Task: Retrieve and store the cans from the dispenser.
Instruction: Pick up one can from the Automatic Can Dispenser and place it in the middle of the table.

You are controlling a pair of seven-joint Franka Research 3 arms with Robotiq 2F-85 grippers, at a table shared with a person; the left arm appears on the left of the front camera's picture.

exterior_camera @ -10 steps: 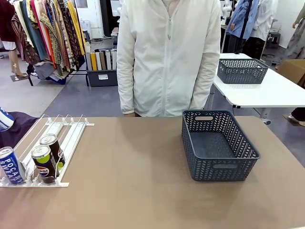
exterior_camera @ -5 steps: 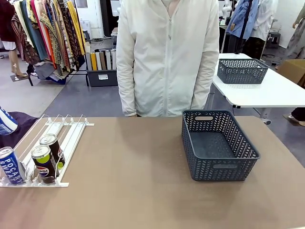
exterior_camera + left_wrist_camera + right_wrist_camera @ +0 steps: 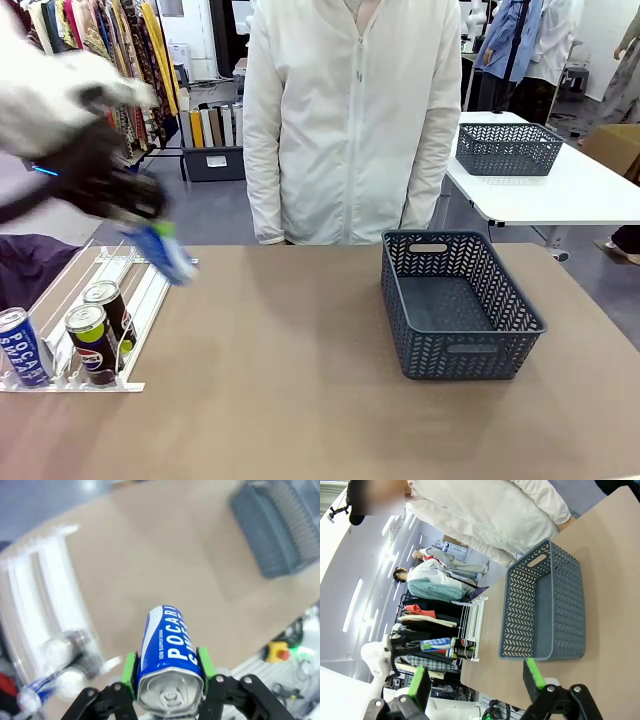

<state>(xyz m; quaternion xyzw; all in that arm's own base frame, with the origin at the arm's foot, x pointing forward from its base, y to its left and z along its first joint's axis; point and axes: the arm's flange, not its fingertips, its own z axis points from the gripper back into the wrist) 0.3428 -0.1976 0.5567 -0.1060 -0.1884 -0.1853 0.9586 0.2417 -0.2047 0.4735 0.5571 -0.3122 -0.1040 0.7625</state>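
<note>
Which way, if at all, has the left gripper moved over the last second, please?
Yes. The left gripper, holding the blue Pocari can, has swung in from the picture's left edge toward the middle and is now above the far end of the dispenser.

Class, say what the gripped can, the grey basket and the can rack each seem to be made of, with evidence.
Can: likely aluminium; bare silvery top, glossy blue-and-white printed body. Basket: probably moulded plastic, matt dark grey; uniform lattice walls with cut-out handles. Rack: seemingly white plastic with clear rails; partly see-through.
</note>
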